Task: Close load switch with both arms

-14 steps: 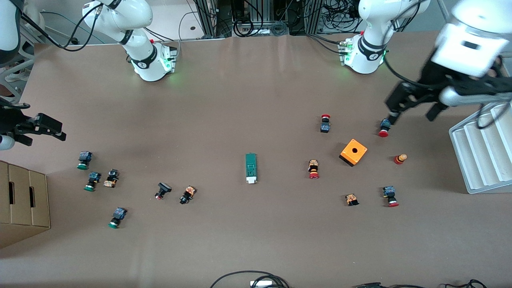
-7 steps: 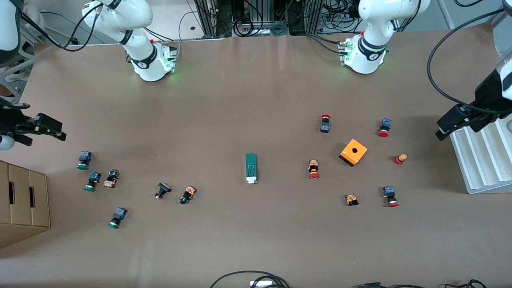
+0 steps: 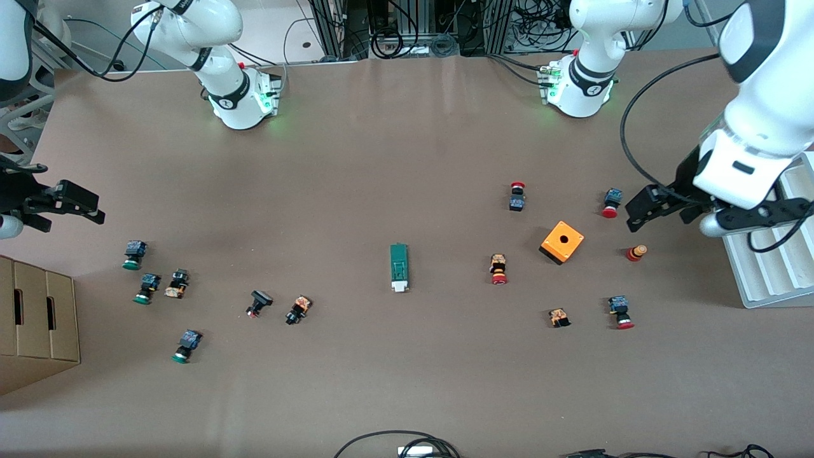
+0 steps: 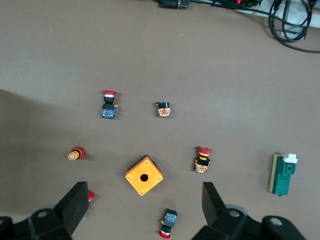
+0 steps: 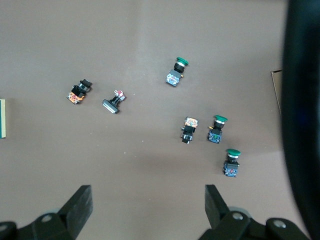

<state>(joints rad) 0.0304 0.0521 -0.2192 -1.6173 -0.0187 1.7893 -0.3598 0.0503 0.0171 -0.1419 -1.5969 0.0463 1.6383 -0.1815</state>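
Front view shows the load switch (image 3: 399, 268) lying flat in the middle of the surface (image 3: 407, 159), its white block end toward the camera, untouched and well apart from both arms. What has just changed is the left arm: half a second ago its left pincer (image 3: 655, 207) was out over the white ribbed tray (image 3: 763, 267) at its end of the surface, and now it has swung back inward to hang over the bare surface just beside a red-capped push button (image 3: 610, 203), near the orange box (image 3: 562, 242). A second ago it was about here too, so it seems to be wandering rather than settling on a line to the switch. Its jaws stand wide and empty, and its wrist view looks down between them at the orange box (image 4: 144, 176) with the load switch (image 4: 283, 174) off at the edge. The right pincer (image 3: 63, 202) has not moved at all; it waits at the right arm's end of the surface, jaws wide, empty, over the cluster of green-capped buttons (image 5: 220, 129). I would judge the task barely begun: both arms have yet to reach the switch. As for containers, the tray's grooves look empty, the cardboard box (image 3: 38, 324) shows nothing of its inside, and the orange box only shows its round hole.
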